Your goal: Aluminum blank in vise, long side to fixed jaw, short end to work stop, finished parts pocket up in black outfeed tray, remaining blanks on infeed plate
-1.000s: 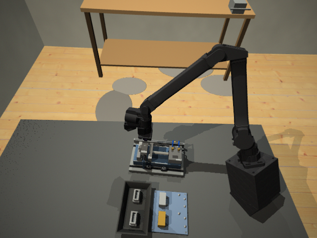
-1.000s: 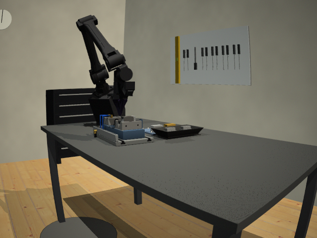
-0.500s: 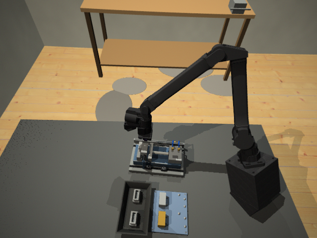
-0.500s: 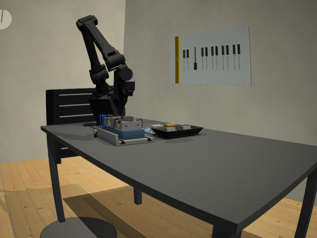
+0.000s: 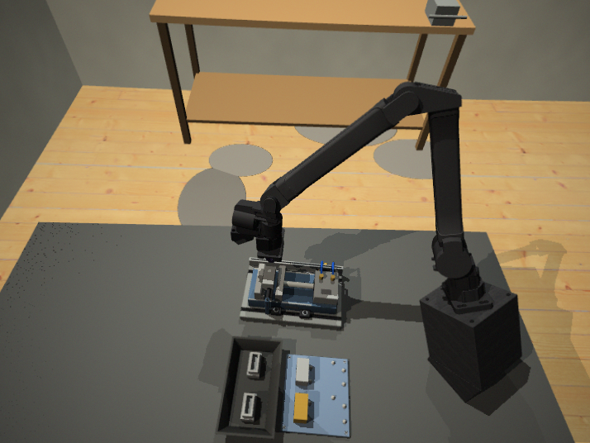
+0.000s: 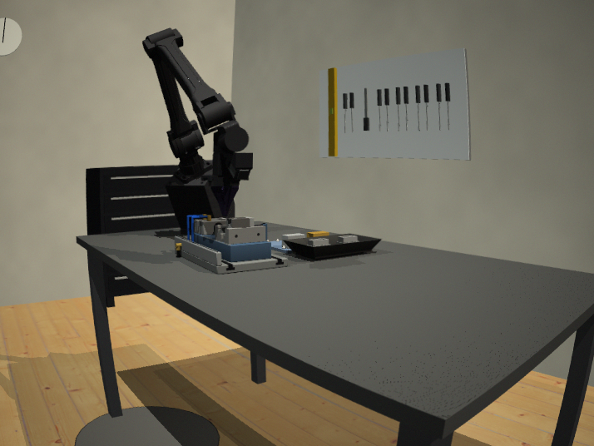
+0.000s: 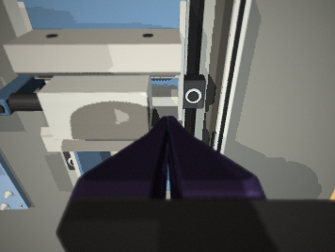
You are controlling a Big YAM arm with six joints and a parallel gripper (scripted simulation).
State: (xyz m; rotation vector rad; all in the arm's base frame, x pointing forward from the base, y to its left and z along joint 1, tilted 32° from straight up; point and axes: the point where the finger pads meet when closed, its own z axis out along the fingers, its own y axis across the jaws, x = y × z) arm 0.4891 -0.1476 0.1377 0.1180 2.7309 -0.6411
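Aluminum blank [image 5: 268,275] [image 7: 96,105] is in the vise [image 5: 326,290] [image 6: 247,250] [image 7: 94,52], just beside the clenched, empty gripper [image 5: 270,259] [image 6: 225,215] [image 7: 167,125]; tray and infeed plate past it look sorted, so probably just final seating against jaw and stop left, tbh.

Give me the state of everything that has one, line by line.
Gripper: shut, empty.
Vise blank: between the jaws; full seating cannot be told.
Upper finished part: flat, pocket up.
Lower finished part: flat, pocket up.
Infeed gray blank: flat.
Brass blank: flat.
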